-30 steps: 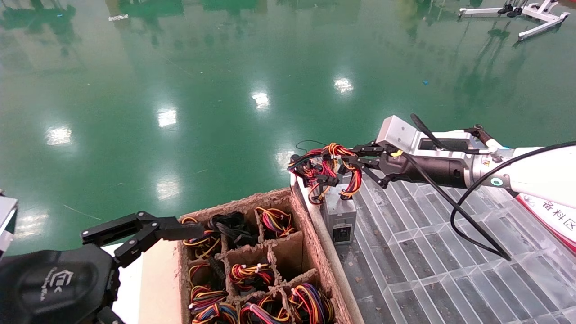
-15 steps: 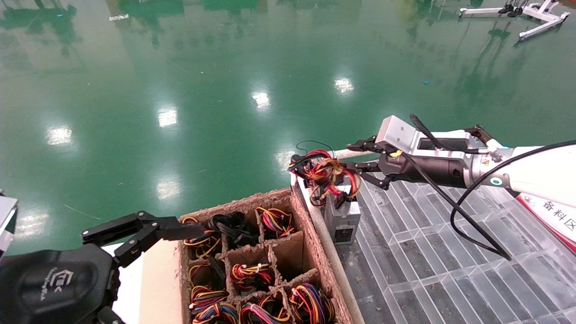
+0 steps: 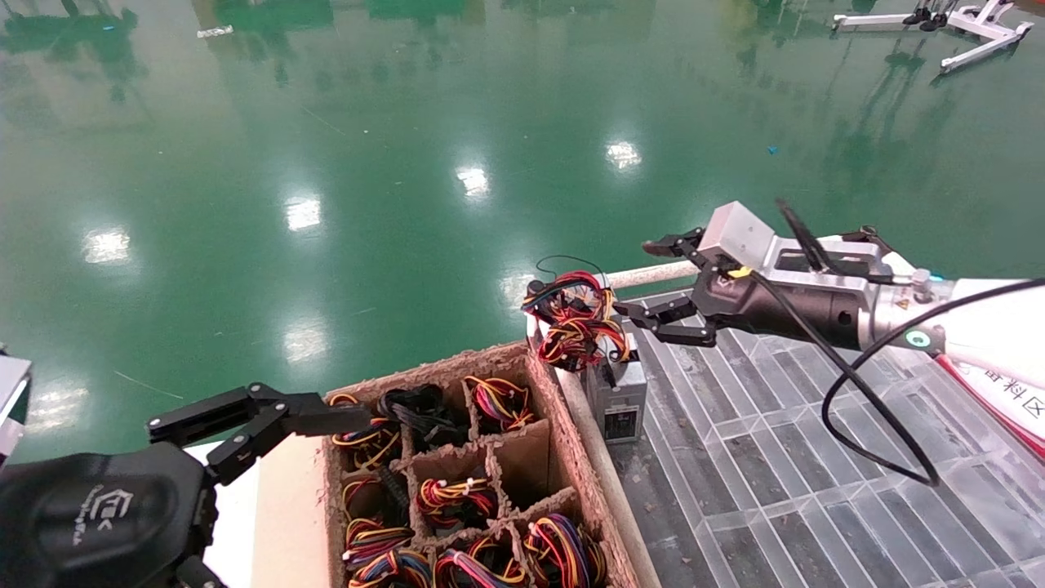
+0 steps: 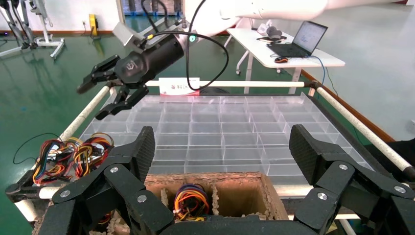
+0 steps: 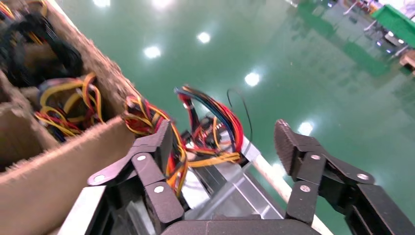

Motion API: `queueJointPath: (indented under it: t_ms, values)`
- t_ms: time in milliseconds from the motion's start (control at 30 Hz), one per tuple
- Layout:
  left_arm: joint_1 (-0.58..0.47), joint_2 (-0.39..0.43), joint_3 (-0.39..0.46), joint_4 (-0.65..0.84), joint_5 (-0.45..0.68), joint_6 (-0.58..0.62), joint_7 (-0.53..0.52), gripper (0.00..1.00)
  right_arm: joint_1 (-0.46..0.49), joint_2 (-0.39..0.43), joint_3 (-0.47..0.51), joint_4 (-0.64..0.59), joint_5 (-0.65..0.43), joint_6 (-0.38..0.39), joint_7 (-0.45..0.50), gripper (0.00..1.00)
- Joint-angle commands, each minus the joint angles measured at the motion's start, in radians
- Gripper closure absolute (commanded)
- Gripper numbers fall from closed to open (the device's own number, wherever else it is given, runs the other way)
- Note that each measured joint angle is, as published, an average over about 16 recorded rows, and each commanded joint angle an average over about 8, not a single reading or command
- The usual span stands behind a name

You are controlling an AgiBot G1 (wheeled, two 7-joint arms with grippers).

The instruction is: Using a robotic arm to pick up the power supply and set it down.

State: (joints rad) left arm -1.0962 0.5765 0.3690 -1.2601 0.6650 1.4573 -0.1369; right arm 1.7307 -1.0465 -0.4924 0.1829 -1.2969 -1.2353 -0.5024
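Right tool spread, reaching level, just beside the power supply.

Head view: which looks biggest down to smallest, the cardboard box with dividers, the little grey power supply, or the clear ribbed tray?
1. Clear tray, though it runs out of frame.
2. Cardboard box, also cut off below.
3. Power supply, smallest by far.
Tray and box both lie partly out of view, so their order is unsure.

Right gripper now opened and drawn back from the power supply (wire bundle slumped onto it).
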Motion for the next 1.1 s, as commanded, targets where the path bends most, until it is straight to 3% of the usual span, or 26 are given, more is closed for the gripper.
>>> queueJointPath:
  t_ms: [33,1100]
  values:
    - [0.0,0.0,0.0,0.0,0.0,0.0,0.0,0.0,-0.025,0.017,0.008,0.042,0.022,-0.01,0.027,0.0]
    - [0.0,0.0,0.0,0.0,0.0,0.0,0.0,0.0,-0.431,0.286,0.14,0.723,0.372,-0.171,0.453,0.0]
